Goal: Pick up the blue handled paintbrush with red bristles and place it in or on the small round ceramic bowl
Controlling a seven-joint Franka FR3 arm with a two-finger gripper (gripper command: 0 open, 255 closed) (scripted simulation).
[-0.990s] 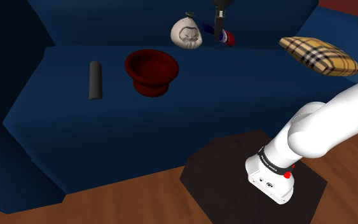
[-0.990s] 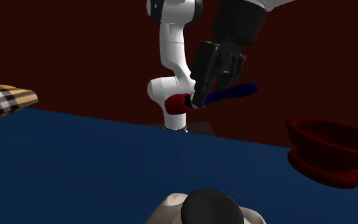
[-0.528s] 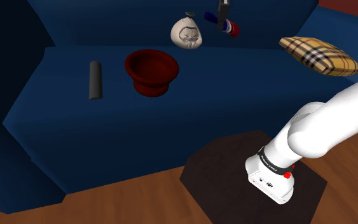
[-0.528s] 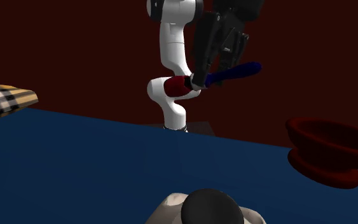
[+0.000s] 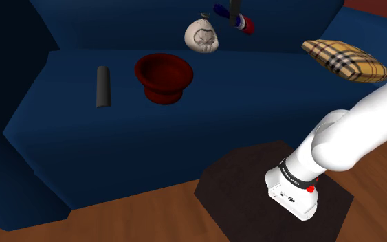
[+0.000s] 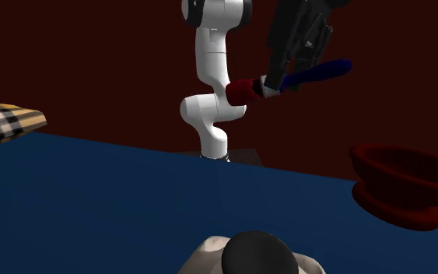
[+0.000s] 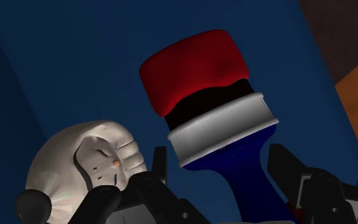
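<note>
The paintbrush (image 6: 318,74) is up in the air, well clear of the blue couch seat (image 5: 253,103). It lies roughly level, tipped a little: red bristles toward the white arm (image 6: 213,78), blue handle poking out toward the second exterior view's right. The gripper (image 6: 273,84) is clamped on it right behind the silver ferrule, so bristles stick out one side and most of the handle the other. Gripping near the head like that probably stops it swinging.

In the wrist view a black finger (image 7: 160,167) sits on each side of the handle, with the bristles pointing away from the hand.

The dark red bowl (image 5: 163,93) is down on the seat, off to the shoulder view's left of the brush and well apart from it. A white lumpy sack thing (image 5: 203,36) sits near the brush, roughly between it and the bowl, which I'd guess is why it's carried this high. So the pickup looks done and the carry over to the bowl is what's left. Further out there's a grey cylinder (image 5: 102,86) past the bowl and a plaid cushion (image 5: 346,60) on the other side.
</note>
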